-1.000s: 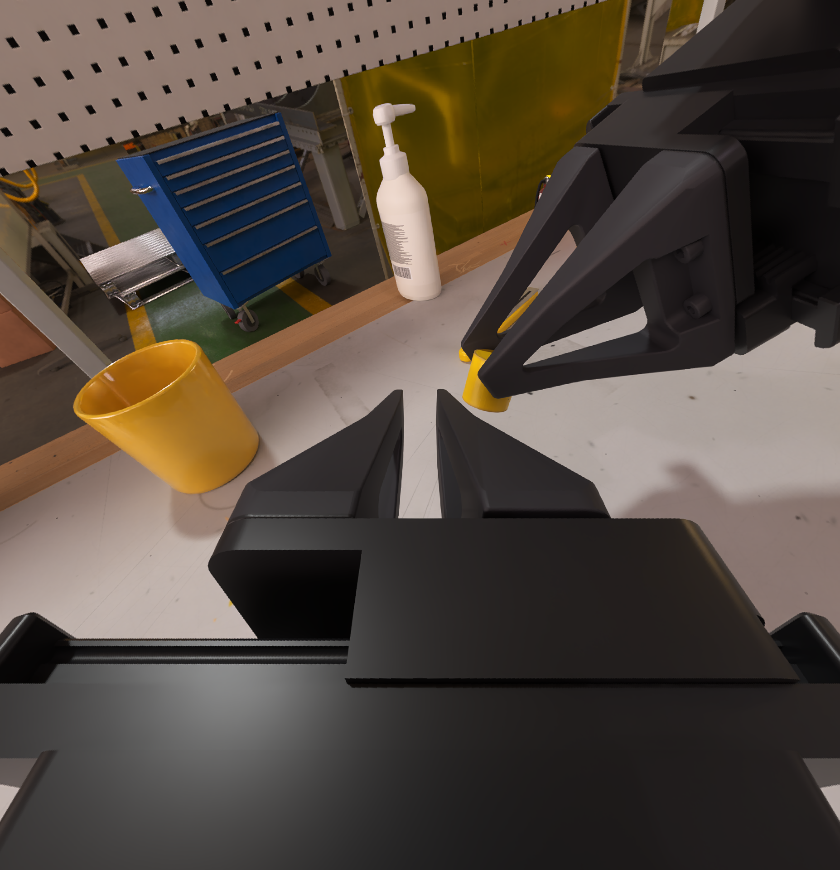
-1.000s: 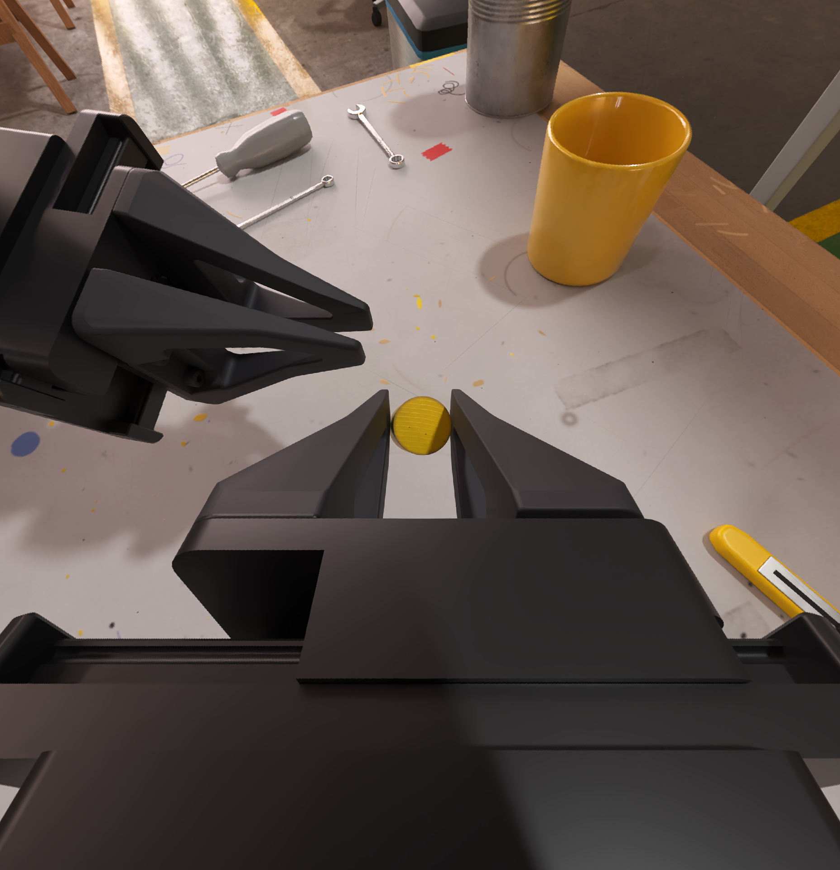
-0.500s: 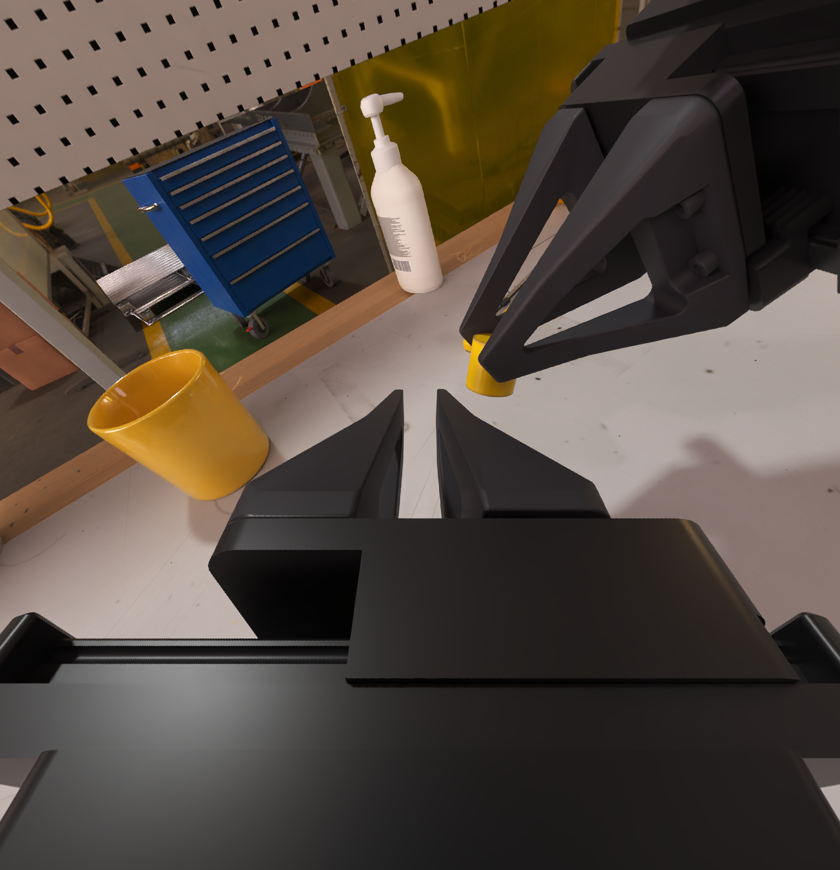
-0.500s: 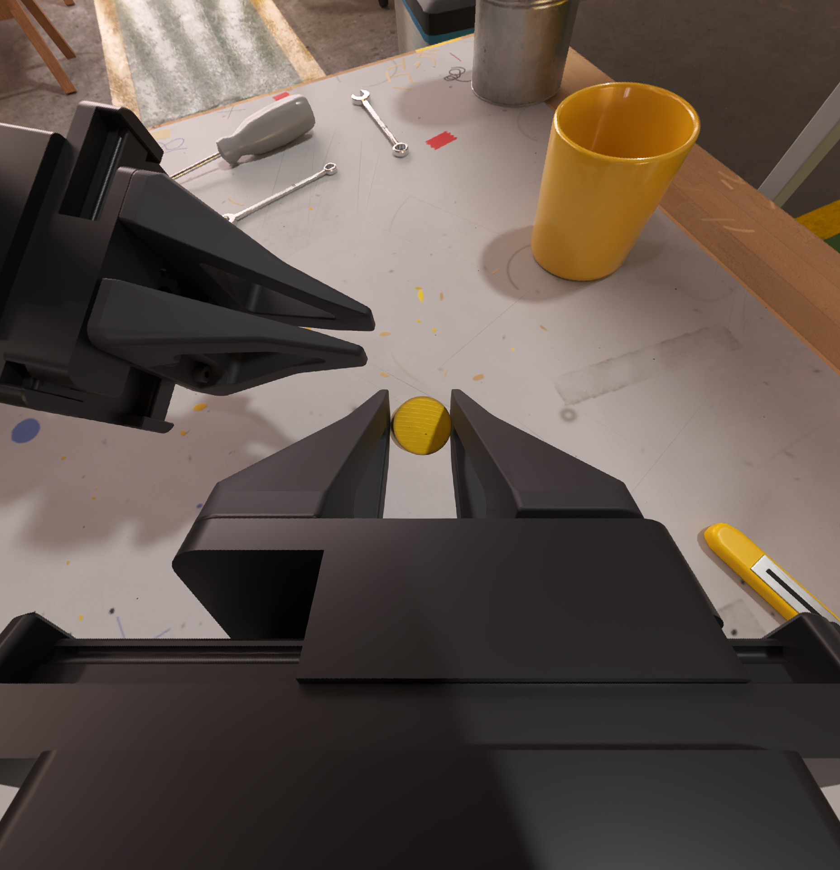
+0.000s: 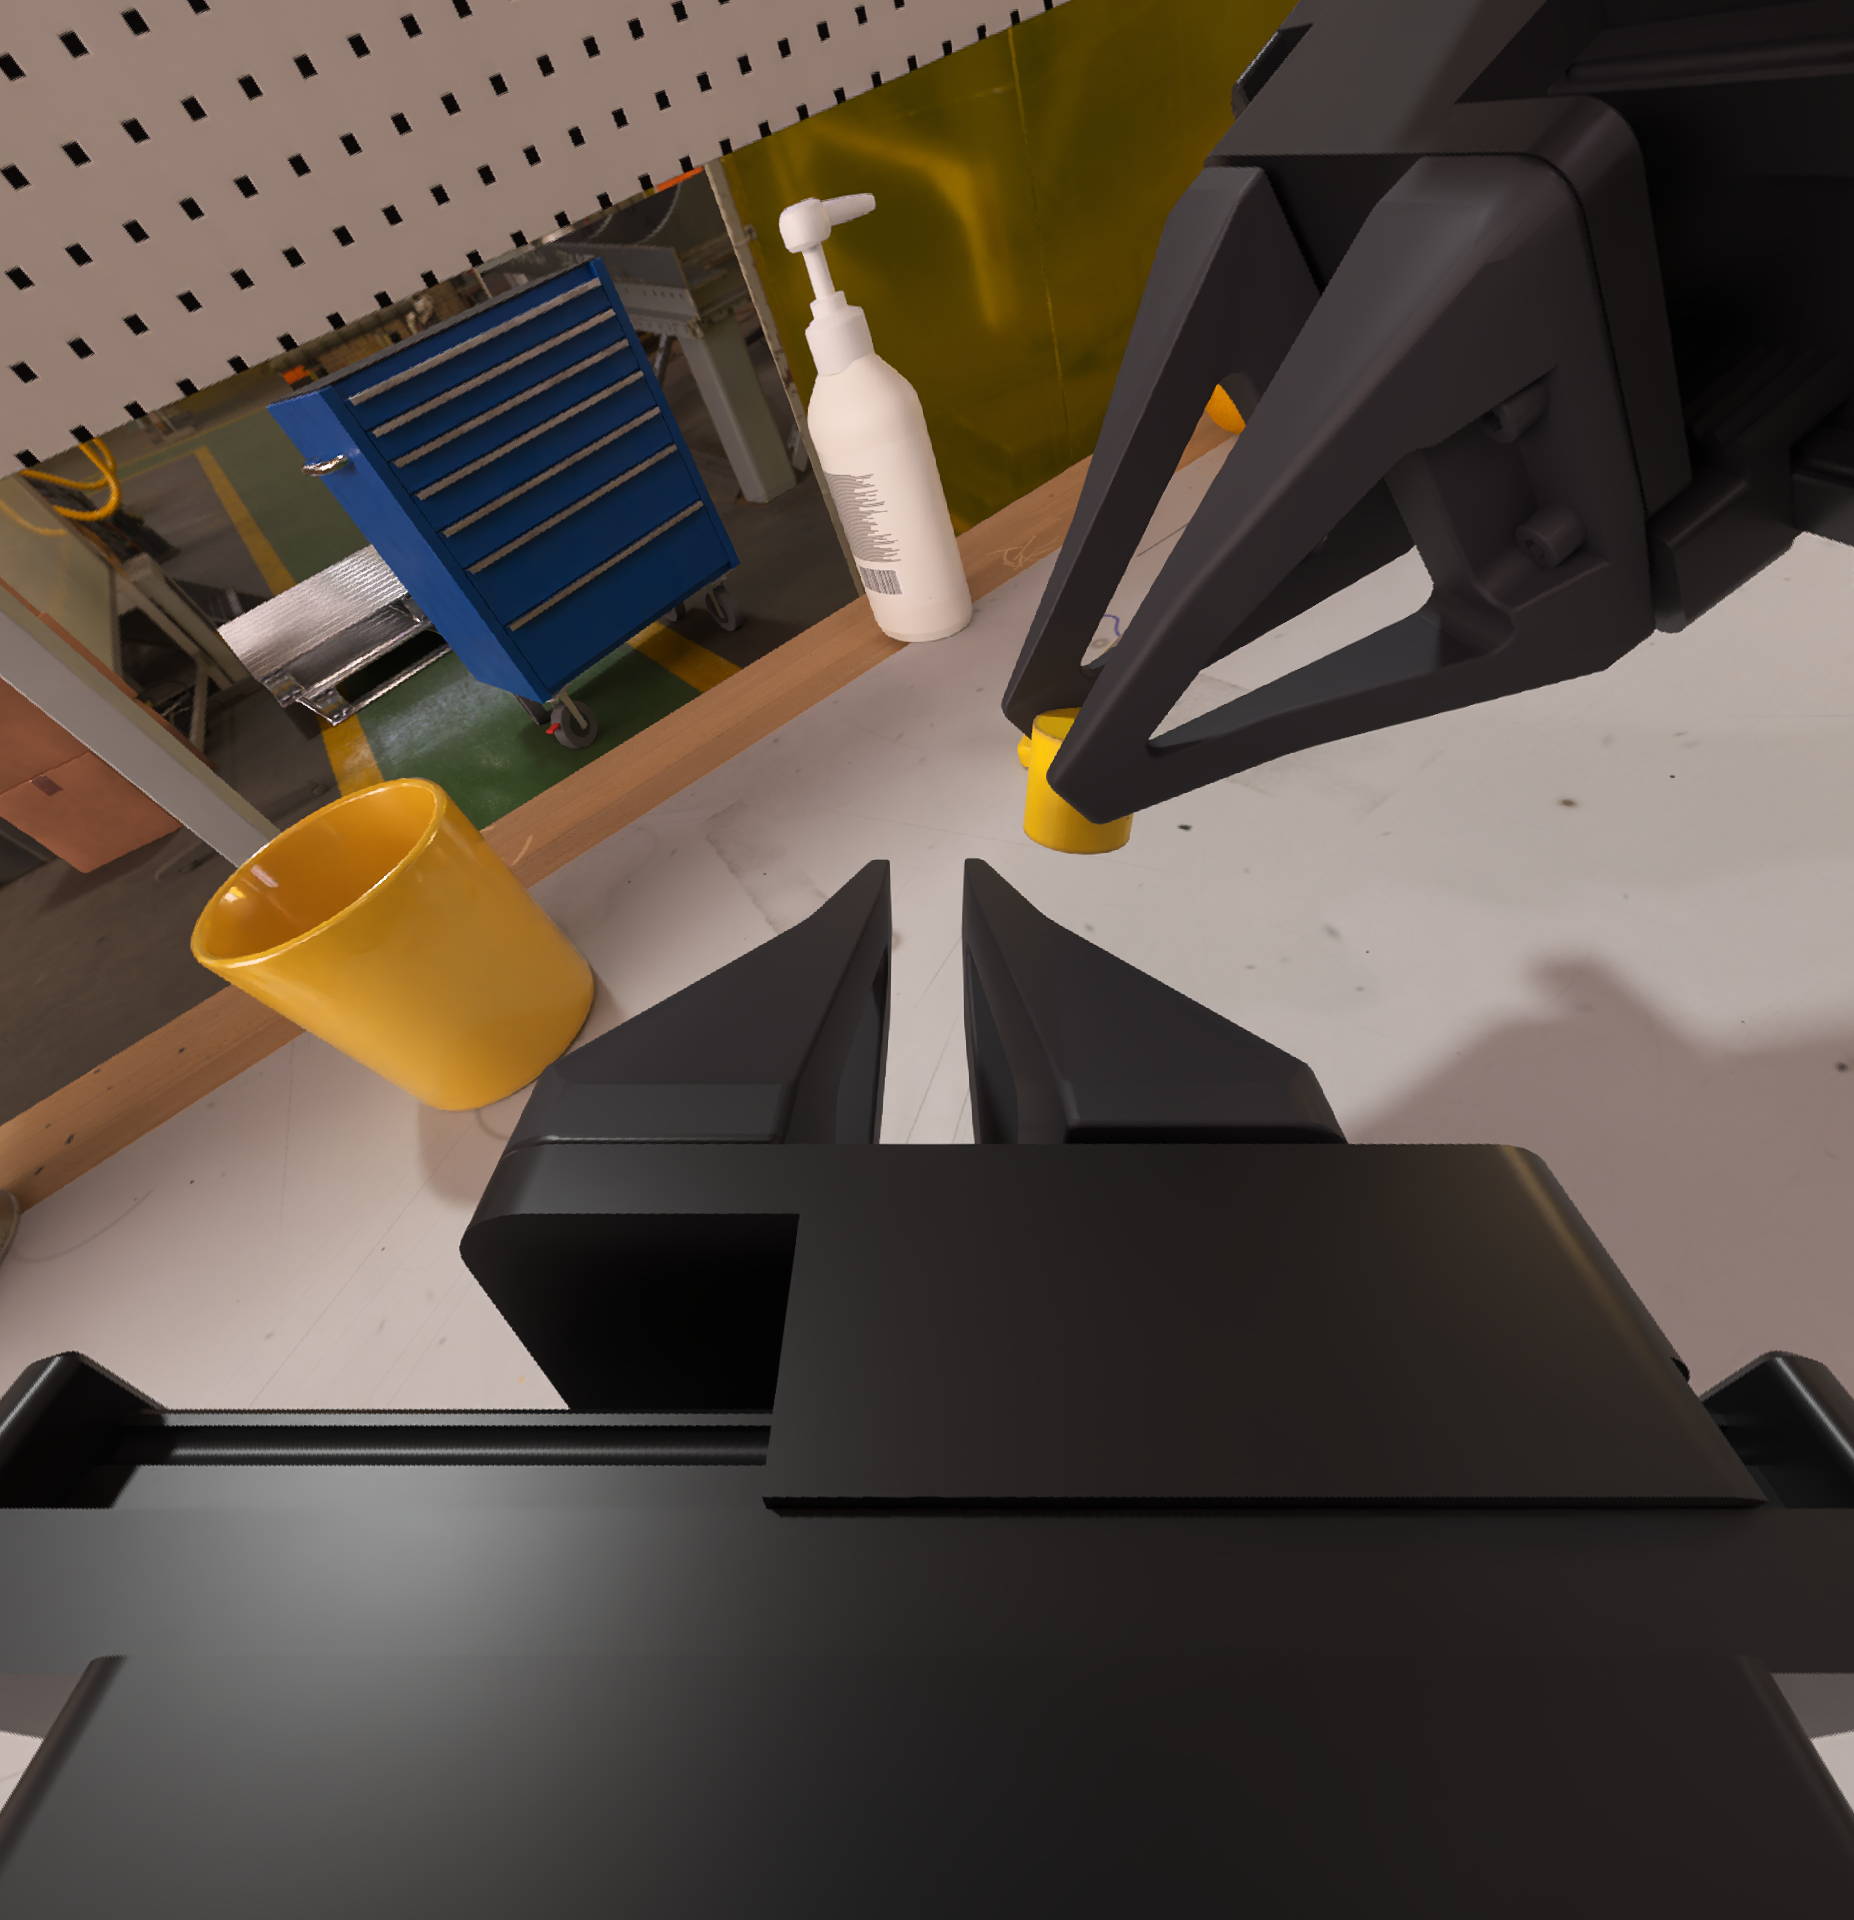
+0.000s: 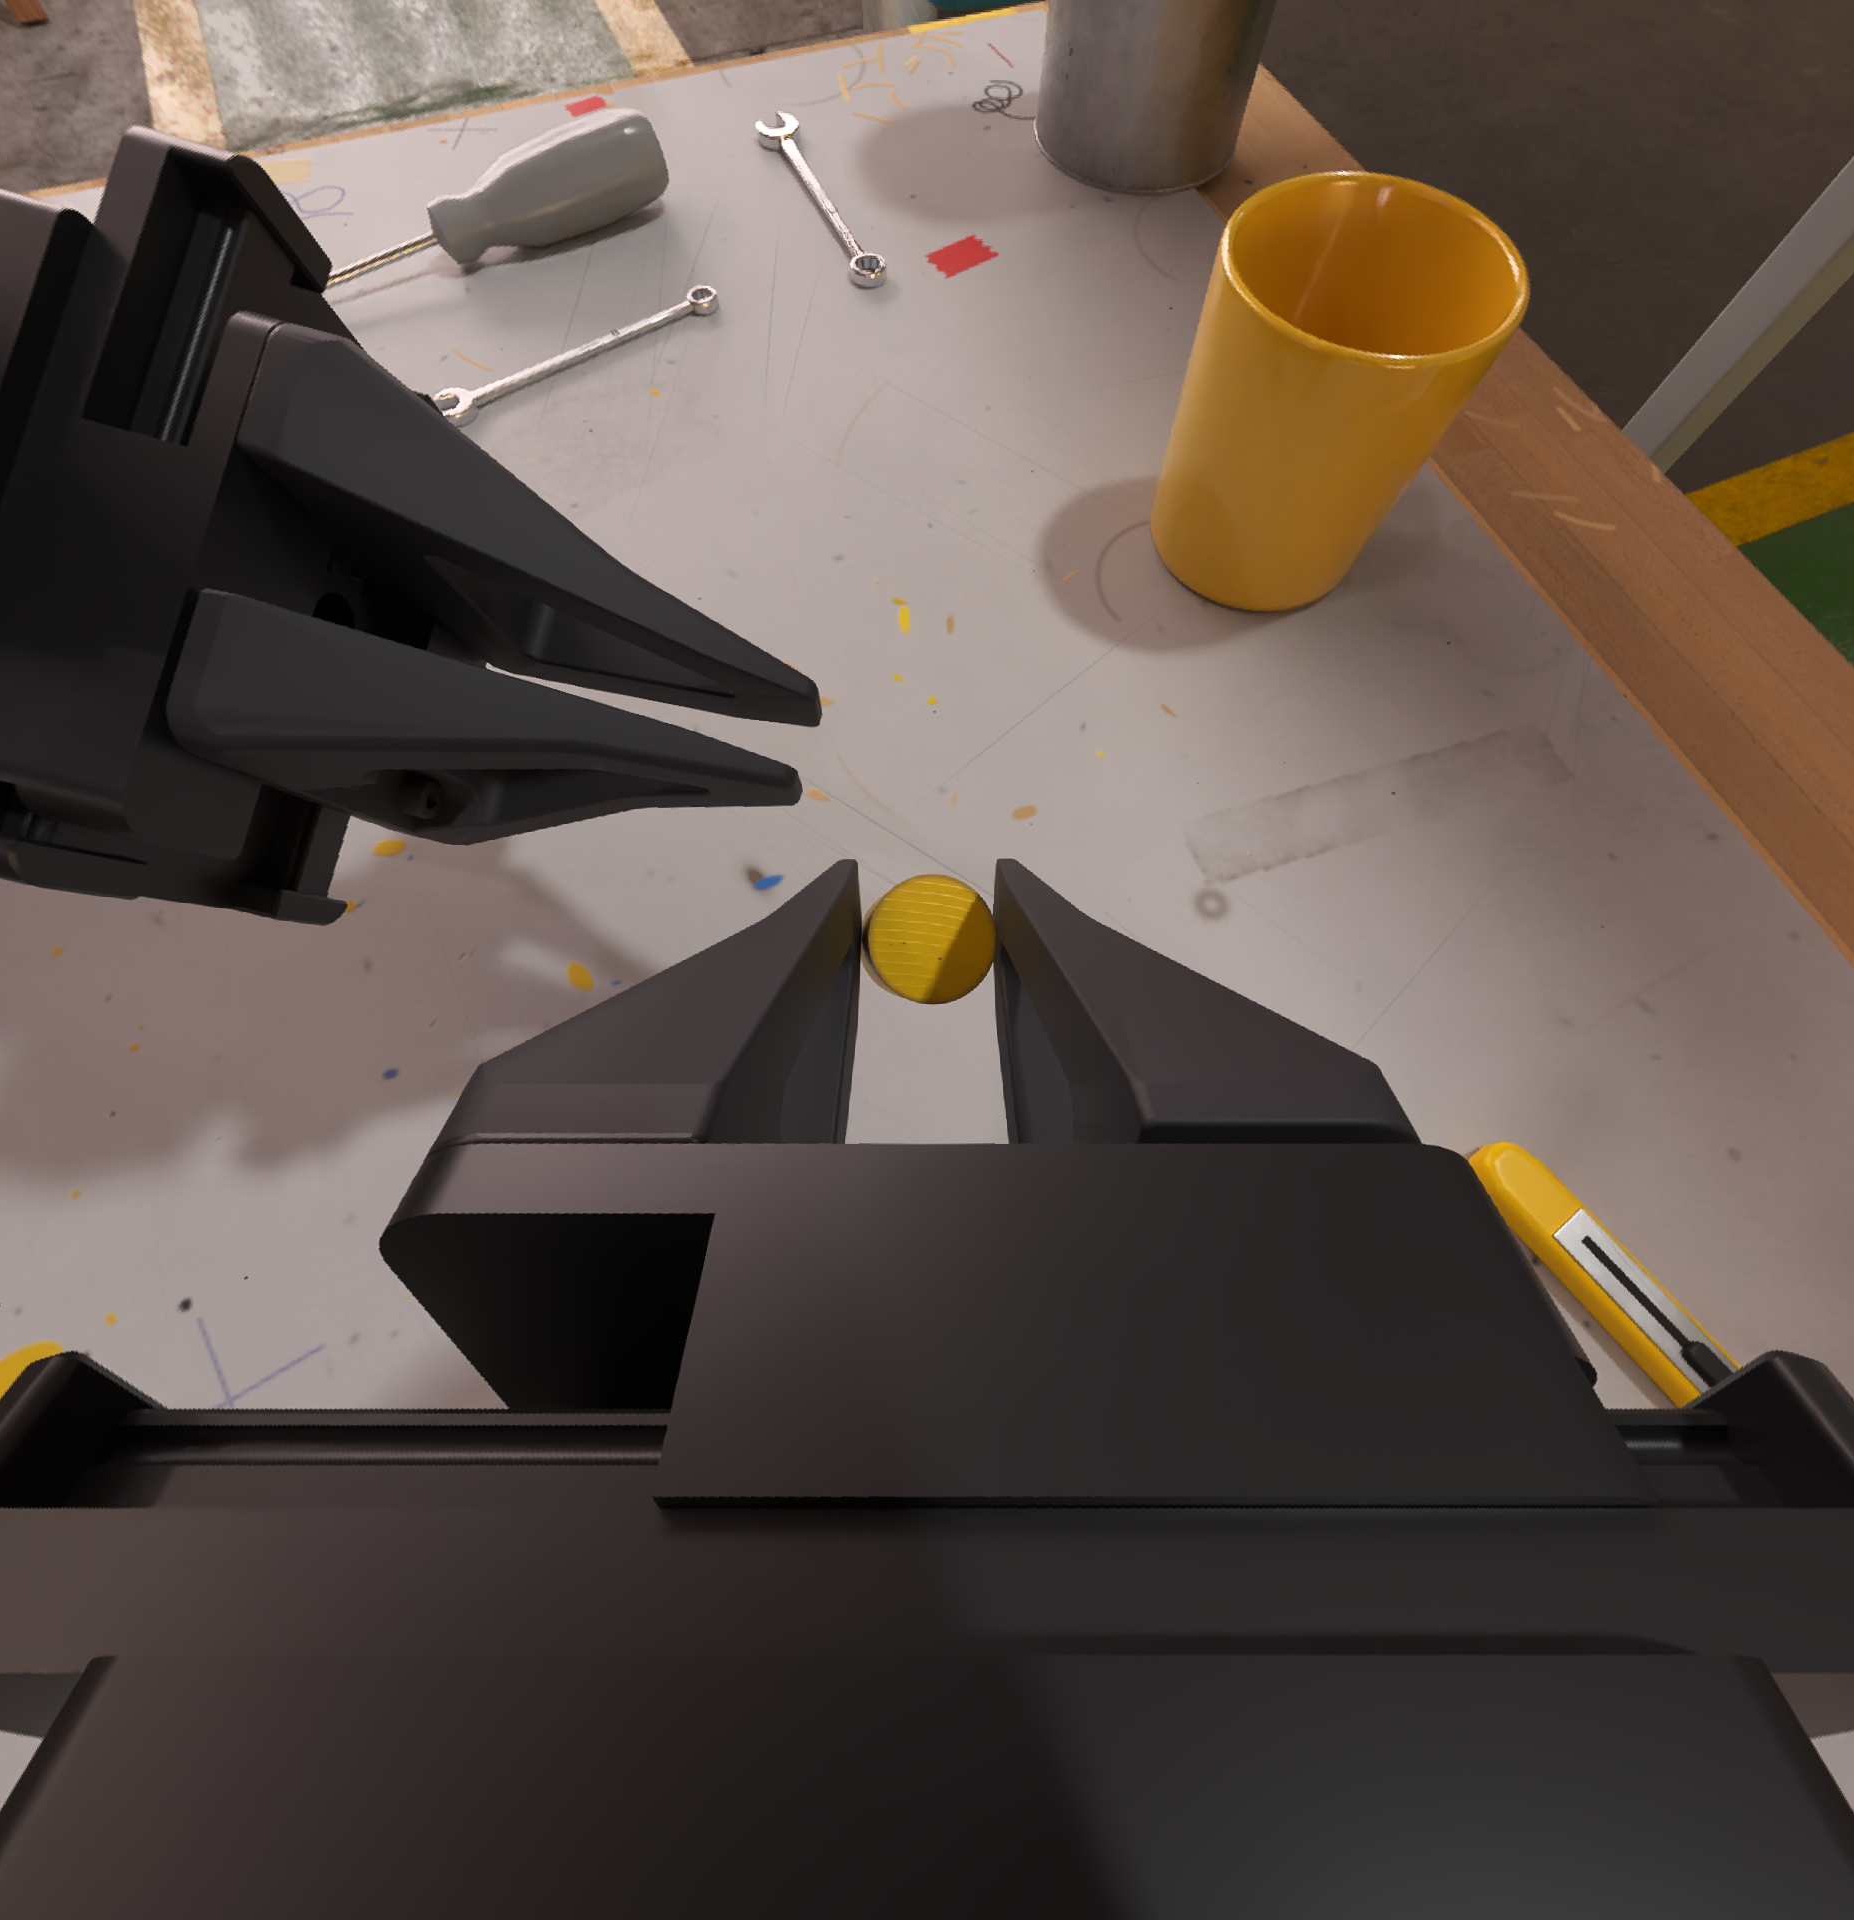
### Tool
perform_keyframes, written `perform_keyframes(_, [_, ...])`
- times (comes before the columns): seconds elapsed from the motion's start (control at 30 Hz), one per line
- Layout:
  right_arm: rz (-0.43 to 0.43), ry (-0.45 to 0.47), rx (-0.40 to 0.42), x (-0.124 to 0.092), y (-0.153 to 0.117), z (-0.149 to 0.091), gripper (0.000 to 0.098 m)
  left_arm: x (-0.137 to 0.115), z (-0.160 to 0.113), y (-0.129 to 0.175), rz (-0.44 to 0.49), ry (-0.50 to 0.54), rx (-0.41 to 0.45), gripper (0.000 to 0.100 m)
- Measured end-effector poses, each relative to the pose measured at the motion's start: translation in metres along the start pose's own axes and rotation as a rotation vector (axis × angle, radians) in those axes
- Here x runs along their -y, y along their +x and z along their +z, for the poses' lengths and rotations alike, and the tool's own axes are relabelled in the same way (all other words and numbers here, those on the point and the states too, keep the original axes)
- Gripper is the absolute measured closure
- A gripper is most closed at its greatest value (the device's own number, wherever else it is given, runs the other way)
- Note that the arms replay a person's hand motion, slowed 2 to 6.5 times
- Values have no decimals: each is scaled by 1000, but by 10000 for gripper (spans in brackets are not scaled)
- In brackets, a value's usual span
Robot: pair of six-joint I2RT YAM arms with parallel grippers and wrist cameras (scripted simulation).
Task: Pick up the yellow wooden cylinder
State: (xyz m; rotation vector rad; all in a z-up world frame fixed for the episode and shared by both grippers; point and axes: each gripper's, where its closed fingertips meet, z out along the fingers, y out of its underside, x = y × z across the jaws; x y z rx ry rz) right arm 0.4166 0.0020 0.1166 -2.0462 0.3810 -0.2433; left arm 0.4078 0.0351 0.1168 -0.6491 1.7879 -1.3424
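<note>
Setting: workshop bench, pale scuffed table top (image 6: 1318, 935) speckled with paint, wooden edge strip, pegboard (image 5: 279, 156) behind, blue tool cabinet (image 5: 518, 488) on the floor beyond.

Item 1, yellow wooden cylinder (image 6: 928, 938): upright between the tips of my right gripper (image 6: 926, 904), both fingers pressed to its sides, so I am clenched on it. In the left wrist view the cylinder (image 5: 1074, 805) shows below my right fingertips, and I cannot tell for certain whether its base is clear of the table.

Item 2, my left gripper (image 5: 925, 894): fingers nearly together with a narrow gap, holding nothing, hanging near the cylinder.

Change noted: against the earlier right wrist views the bench things sit a little higher in the picture while the cylinder keeps its place between my fingers. I judge the lift has begun and the grip is holding.

Also present: yellow cup (image 6: 1338, 384), white pump bottle (image 5: 876, 457), metal can (image 6: 1141, 94), two spanners (image 6: 824, 197), grey-handled screwdriver (image 6: 549, 192), yellow utility knife (image 6: 1588, 1268).
</note>
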Motion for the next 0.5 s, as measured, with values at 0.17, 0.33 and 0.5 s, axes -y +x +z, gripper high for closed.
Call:
perform_keyframes(0.17, [-21,-9,-4,1,-1,0,763,0,0,1,-10,1,-4,886])
perform_keyframes(0.33, [-49,-17,-17,3,-2,1,763,0,-1,1,-9,0,-4,886])
perform_keyframes(0.5, [-65,-27,-25,3,-4,2,763,-1,-2,1,-11,2,-1,887])
